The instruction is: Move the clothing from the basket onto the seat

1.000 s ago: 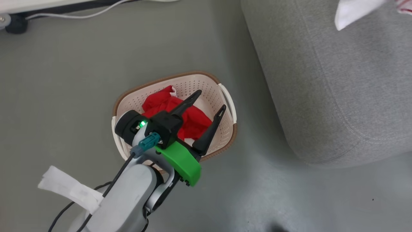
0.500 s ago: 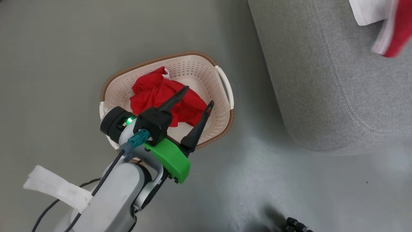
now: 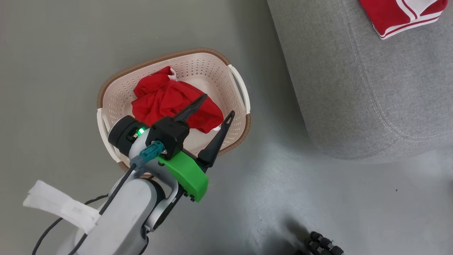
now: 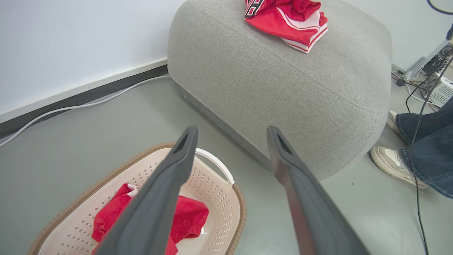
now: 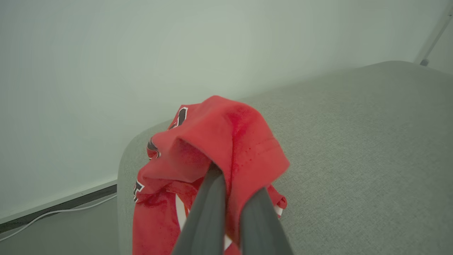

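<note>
Fingers of the left gripper [image 3: 218,104] spread wide, empty, over a crumpled plain red garment [image 3: 166,101] in the cream perforated plastic basket [image 3: 198,67], on grey floor [image 3: 53,53] just beside the large light grey fabric sofa [image 3: 354,88]. Right gripper [image 5: 235,184] fingers together, pinching the red numbered jersey [image 5: 226,134] atop the sofa. White wall [image 4: 70,35] behind the sofa; a person's pale shoe [image 4: 389,161] beside it.

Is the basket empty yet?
Not empty. One crumpled red garment lies inside the basket; the striped garment sits on the grey seat.
</note>
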`<state>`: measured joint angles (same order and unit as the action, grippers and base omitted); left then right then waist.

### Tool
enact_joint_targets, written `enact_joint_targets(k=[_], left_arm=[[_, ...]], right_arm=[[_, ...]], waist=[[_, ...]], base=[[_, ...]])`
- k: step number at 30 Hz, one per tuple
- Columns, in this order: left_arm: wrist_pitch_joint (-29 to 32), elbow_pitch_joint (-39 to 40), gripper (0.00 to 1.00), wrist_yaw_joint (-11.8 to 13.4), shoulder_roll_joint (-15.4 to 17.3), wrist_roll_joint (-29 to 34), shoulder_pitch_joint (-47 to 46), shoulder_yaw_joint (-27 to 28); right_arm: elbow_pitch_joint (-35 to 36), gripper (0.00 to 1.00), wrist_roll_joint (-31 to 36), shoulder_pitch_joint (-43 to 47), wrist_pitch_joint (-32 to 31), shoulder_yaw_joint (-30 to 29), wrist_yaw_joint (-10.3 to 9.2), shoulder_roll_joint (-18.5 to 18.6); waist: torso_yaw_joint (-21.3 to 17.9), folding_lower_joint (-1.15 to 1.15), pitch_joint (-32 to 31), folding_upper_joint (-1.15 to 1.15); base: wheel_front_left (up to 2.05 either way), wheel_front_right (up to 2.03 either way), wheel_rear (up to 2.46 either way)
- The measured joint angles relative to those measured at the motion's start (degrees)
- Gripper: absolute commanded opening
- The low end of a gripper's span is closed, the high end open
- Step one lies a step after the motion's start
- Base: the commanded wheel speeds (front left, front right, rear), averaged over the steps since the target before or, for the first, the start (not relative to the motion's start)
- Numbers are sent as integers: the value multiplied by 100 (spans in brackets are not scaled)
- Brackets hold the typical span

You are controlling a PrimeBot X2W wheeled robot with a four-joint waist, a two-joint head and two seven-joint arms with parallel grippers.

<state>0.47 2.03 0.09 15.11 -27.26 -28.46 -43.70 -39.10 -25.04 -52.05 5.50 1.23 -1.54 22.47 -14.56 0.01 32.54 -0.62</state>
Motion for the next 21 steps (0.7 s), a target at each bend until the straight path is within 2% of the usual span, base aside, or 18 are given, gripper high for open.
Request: enact_joint_targets(k=[10,11,12,13,14,21], left_arm=[[7,62,100,51,46,-1,-2,63],[7,67,100,51,57,-1,-2,82],[7,67,100,51,71,-2,-2,86],[5,67,100,51,83,-2,-2,87],[5,67,100,51,90,-2,-2,92],[-49,7,100,94,158,-11,14,156]], right_arm=[[-719,0,38,424,377,196,46,-328],[-758,8,38,425,447,199,46,-370],[-791,32,38,425,523,200,47,-412],[-816,70,38,425,587,204,54,-441],[-837,100,38,425,631,207,58,-460],[-947,100,130,432,815,325,254,-508]], waist=[[57,0,25,0],[54,0,29,0],[54,0,29,0],[55,0,28,0],[55,0,25,0],[19,0,-73,0]], base=[[0,0,0],[0,0,0],[0,0,0],[0,0,0],[0,0,0],[0,0,0]])
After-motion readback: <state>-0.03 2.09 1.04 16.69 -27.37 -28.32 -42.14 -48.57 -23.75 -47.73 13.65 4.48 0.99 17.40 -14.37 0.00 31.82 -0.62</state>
